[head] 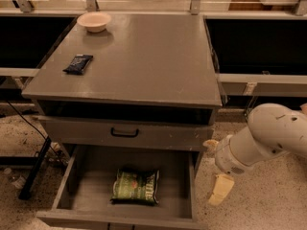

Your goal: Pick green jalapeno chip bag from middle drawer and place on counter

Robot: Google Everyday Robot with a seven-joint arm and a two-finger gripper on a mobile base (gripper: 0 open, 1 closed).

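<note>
Hanging outside the open drawer [91, 176] at three o'clock, jaws open, the gripper [219, 187] would best clear the side wall before descending on the chip bag [135, 186] lying mid-floor.

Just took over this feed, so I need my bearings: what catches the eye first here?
The green bag lies flat in the open drawer at the bottom. The hand hangs right of the drawer, outside it. On the counter sit a bowl, back left, and a dark packet near the left edge.
</note>
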